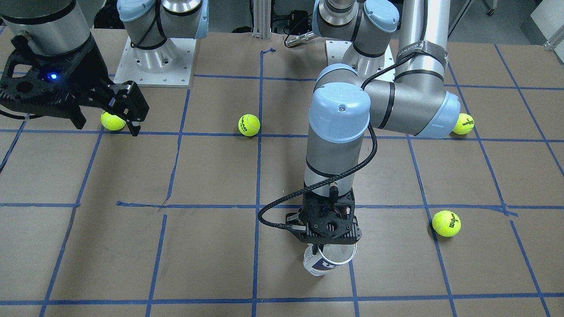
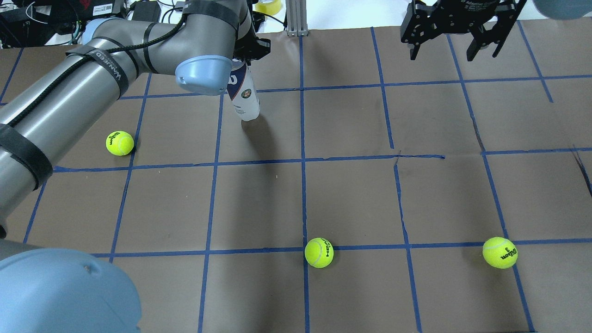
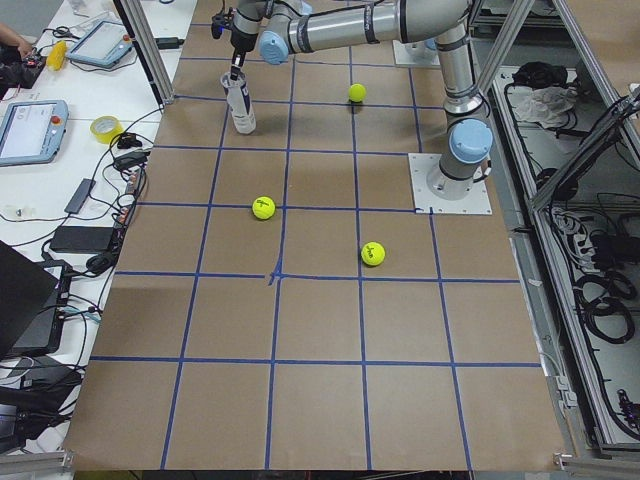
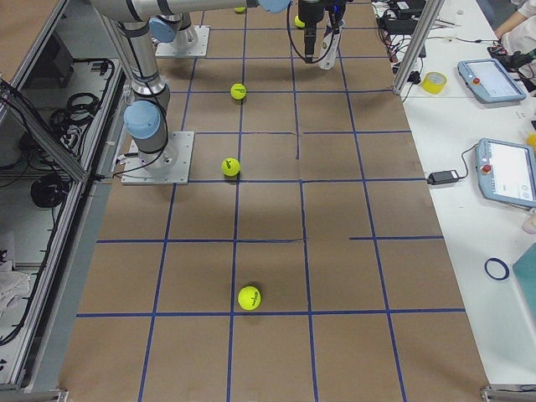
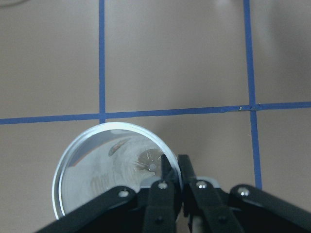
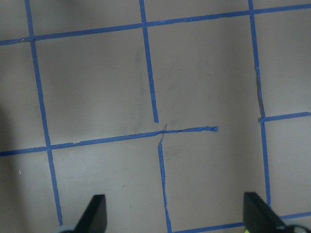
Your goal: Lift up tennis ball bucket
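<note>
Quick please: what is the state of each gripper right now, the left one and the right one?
Left gripper: closed on the rim of the tennis ball bucket.
Right gripper: open, holding nothing.

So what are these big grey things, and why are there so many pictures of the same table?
They are two robot arms, bolted to a table covered in brown paper with blue tape lines. Six cameras took pictures at the same moment: one looks from behind the robot, one faces it, two look from the table's ends, and one sits on each wrist. The left arm has its jaws pinched shut on the rim of the tennis ball bucket, a clear tube with a white and navy label. Its wrist camera looks right down inside, and it looks empty. I cannot tell if the tube is off the table. The right arm hangs with its jaws open, holding nothing. Five loose tennis balls lie around.
</note>
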Available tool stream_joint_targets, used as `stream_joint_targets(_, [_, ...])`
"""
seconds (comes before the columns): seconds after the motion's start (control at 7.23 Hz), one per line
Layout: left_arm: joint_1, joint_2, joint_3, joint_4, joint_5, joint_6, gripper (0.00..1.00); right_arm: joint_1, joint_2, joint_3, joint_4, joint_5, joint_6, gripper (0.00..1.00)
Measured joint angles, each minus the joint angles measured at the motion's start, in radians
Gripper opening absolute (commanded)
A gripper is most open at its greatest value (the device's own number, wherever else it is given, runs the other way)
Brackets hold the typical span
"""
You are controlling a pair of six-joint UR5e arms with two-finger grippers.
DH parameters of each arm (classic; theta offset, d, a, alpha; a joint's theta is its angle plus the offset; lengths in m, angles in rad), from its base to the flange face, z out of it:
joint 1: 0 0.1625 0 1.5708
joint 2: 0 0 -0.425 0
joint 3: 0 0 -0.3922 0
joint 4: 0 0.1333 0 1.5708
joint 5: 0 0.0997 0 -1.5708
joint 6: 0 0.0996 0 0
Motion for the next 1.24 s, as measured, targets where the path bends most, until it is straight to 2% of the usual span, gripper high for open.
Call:
stream_joint_targets(0.14, [-0.003,0.0,-0.006,0.0,-0.025,-0.003,0.38,-0.001,0.0,0.0,-0.002,0.0,0.003,1.0])
stream_joint_targets(0.28, [-0.006,0.001,-0.011,-0.005,-0.039,-0.006,0.61,-0.001,0.0,0.001,-0.007,0.0,0.008,0.96])
stream_joint_targets(0.41, [-0.009,0.003,-0.017,-0.013,-0.044,-0.008,0.79,0.0,0.001,0.002,-0.016,0.001,0.01,1.0])
stream_joint_targets(0.55, [-0.011,0.013,-0.017,-0.027,-0.051,-0.01,1.0,0.001,0.002,0.002,-0.036,0.002,0.009,1.0])
stream_joint_targets(0.83, [-0.009,0.057,0.019,-0.132,-0.083,-0.013,1.0,0.001,0.005,0.003,-0.06,0.005,0.0,1.0])
stream_joint_targets(1.24, [0.033,0.123,0.166,-0.437,-0.091,0.006,1.0,-0.003,0.001,-0.004,-0.056,0.004,0.001,1.0])
